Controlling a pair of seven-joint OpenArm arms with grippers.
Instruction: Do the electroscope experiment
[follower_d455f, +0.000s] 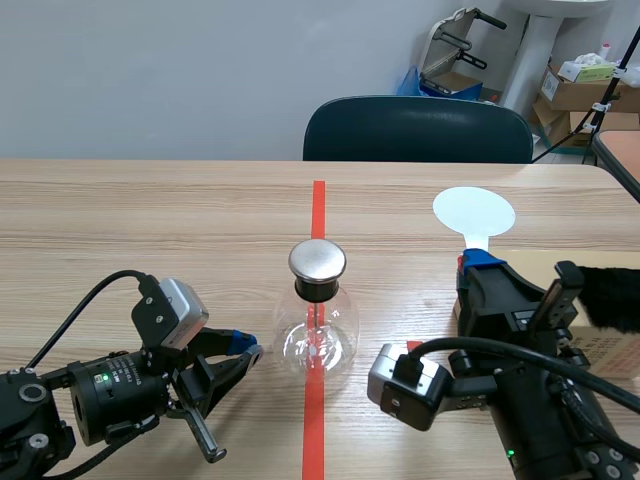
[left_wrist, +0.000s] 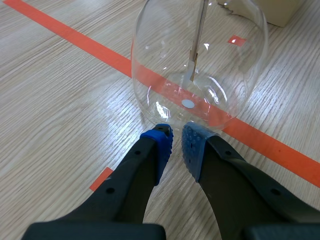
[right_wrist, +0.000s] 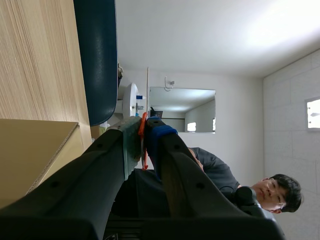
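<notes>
The left arm (follower_d455f: 60, 410) lies low in the lower left of the scene view, its wrist angled toward the middle. The left gripper (left_wrist: 177, 142) points forward and down, its blue pads (left_wrist: 161, 145) drawn near each other with a narrow gap and nothing between them. The right arm (follower_d455f: 540, 400) fills the lower right. The right gripper (right_wrist: 142, 132) points toward the frame's top, fingers clamped on the thin handle of a white round paddle (follower_d455f: 474, 213).
</notes>
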